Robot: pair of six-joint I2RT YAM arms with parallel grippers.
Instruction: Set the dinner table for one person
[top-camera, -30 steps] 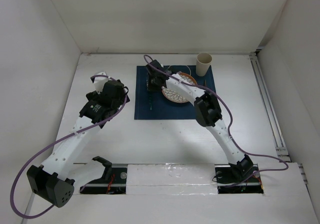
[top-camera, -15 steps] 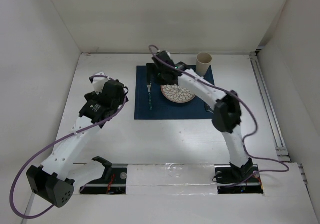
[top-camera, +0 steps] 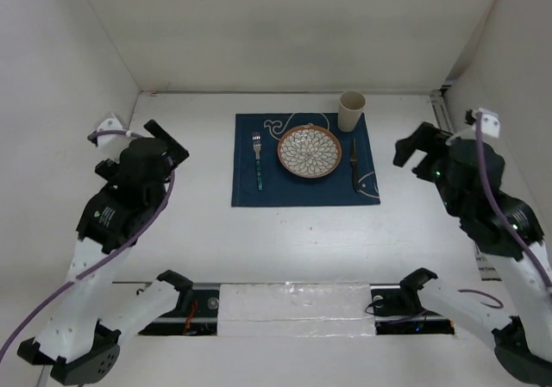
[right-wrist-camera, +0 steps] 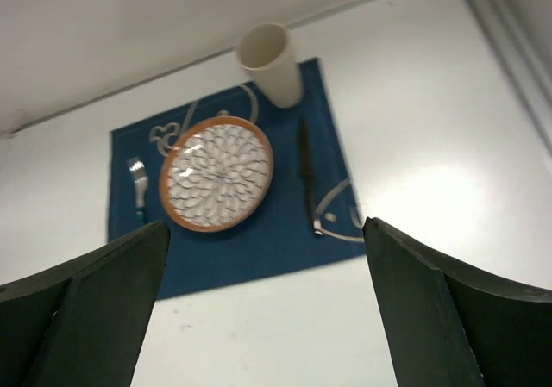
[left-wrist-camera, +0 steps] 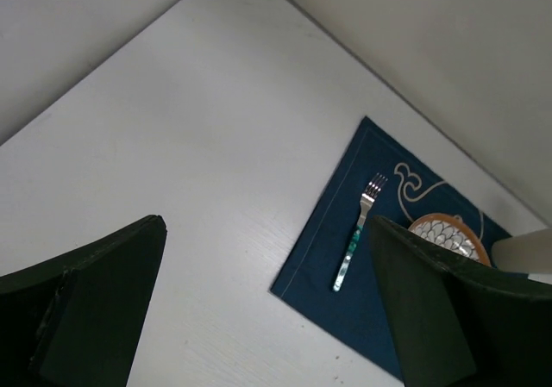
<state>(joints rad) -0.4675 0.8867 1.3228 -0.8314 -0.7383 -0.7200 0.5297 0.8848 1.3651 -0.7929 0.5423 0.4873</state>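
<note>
Sitting on placemat (top-camera: 250,193): fork (top-camera: 257,159) L, plate (top-camera: 309,152) ctr, knife (top-camera: 354,165) R.

- The plate (top-camera: 309,152) lies on the placemat (top-camera: 302,193), which lies on the desk (top-camera: 285,240).
- The fork (top-camera: 257,159) lies left of the plate (apart from it, tines pointing away).
- The knife (top-camera: 354,165) lies right of the plate, near its rim.
- The cup (top-camera: 351,110) stands behind the plate, to its right.
</note>
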